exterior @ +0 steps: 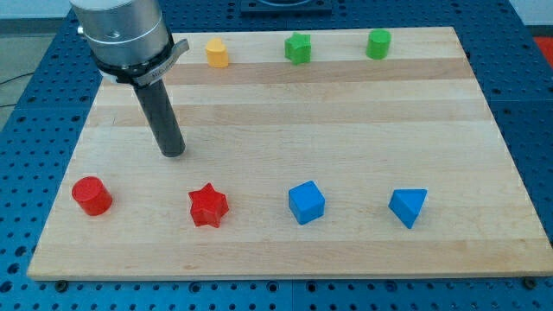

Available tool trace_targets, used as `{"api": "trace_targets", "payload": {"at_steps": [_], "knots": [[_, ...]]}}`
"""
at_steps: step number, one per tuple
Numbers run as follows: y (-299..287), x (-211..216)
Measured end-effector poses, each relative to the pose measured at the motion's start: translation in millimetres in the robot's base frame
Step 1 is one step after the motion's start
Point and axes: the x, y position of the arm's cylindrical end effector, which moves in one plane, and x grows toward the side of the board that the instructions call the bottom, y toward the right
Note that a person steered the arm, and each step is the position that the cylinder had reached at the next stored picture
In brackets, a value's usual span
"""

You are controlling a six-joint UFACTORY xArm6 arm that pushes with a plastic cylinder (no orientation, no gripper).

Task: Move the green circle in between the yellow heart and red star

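The green circle [378, 43] stands near the board's top edge at the view's upper right. The yellow heart [217, 53] is at the top, left of centre. The red star [208, 206] lies near the bottom, left of centre. My tip [174, 152] rests on the board at the view's left, below and left of the yellow heart and above and left of the red star. It touches no block and is far from the green circle.
A green star [298, 47] sits between the yellow heart and the green circle. A red circle [92, 195] is at the bottom left. A blue cube [306, 202] and a blue triangle [408, 206] lie along the bottom. The wooden board [346, 121] ends near all sides.
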Motion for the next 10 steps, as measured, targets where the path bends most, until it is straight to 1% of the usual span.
{"api": "trace_targets", "payload": {"at_steps": [3, 4, 5, 7, 8, 9, 10], "knots": [[0.4, 0.1], [24.9, -10.3], [71.9, -17.1], [79.4, -17.6], [115.1, -16.5], [132.7, -26.9], [135.6, -25.2]]}}
